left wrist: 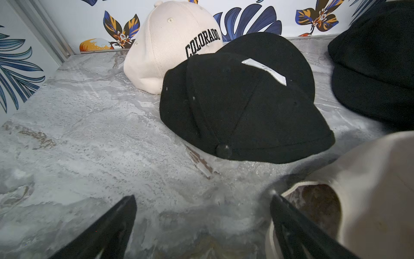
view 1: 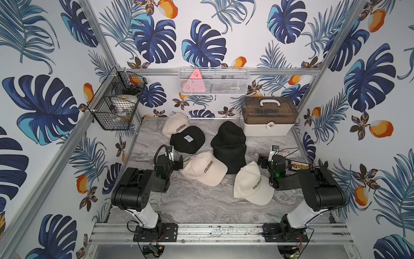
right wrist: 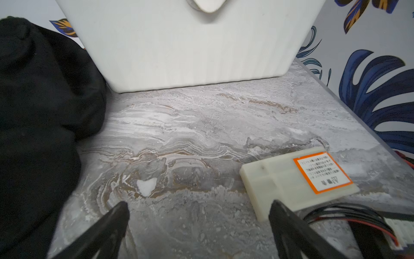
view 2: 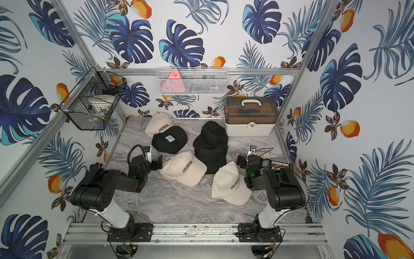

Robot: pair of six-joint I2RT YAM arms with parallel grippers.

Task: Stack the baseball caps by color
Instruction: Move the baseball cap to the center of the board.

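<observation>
Cream caps [view 1: 202, 168] read "COLORADO" in black; one black cap [view 1: 178, 143] bears a white tag [left wrist: 264, 71]. Left gripper [left wrist: 202, 200] and right gripper [right wrist: 198, 206] both gape wide, holding nothing.

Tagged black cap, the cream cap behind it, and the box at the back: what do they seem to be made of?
Tagged black cap: matte, slightly fuzzy woven fabric, seamed panels, lint specks. Cream cap: cotton-like twill with visible weave, embroidered lettering. Box: smooth, likely plastic white base, ribbed in the right wrist view; translucent brown lid.
</observation>
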